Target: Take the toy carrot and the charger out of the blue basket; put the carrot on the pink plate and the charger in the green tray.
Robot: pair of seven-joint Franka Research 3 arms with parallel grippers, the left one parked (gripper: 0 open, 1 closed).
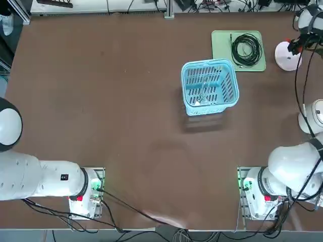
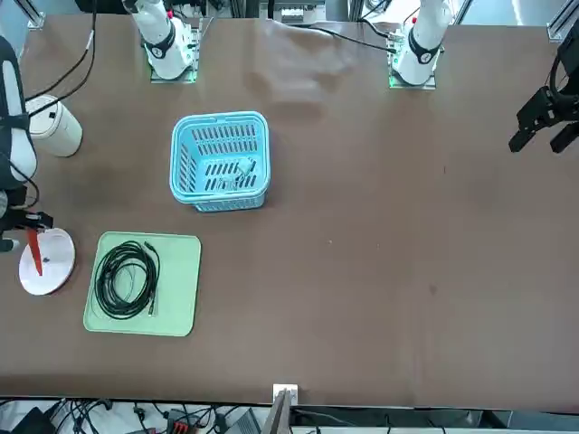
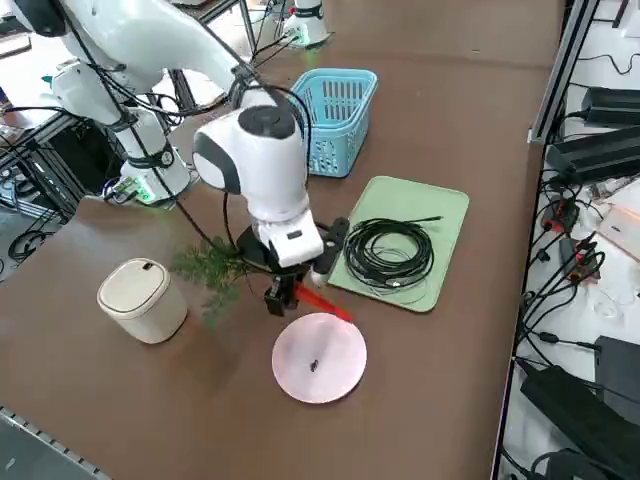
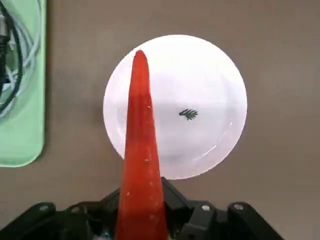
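Right gripper (image 3: 281, 297) holds toy carrot (image 4: 140, 150) above pink plate (image 4: 210, 85)

Even, bright overhead light on my feeds. Table (image 1: 101, 101) matte brown, bright glare near arm bases. Soft shadow under basket (image 1: 209, 86), falling toward arm bases. Plate (image 4: 200, 80) near blown-out white in wrist view, faint sheen at rim. Carrot (image 4: 141, 165) sharp there; gripper (image 4: 142, 220) base dark, underexposed. Bright light reflection at table's near edge, top view.
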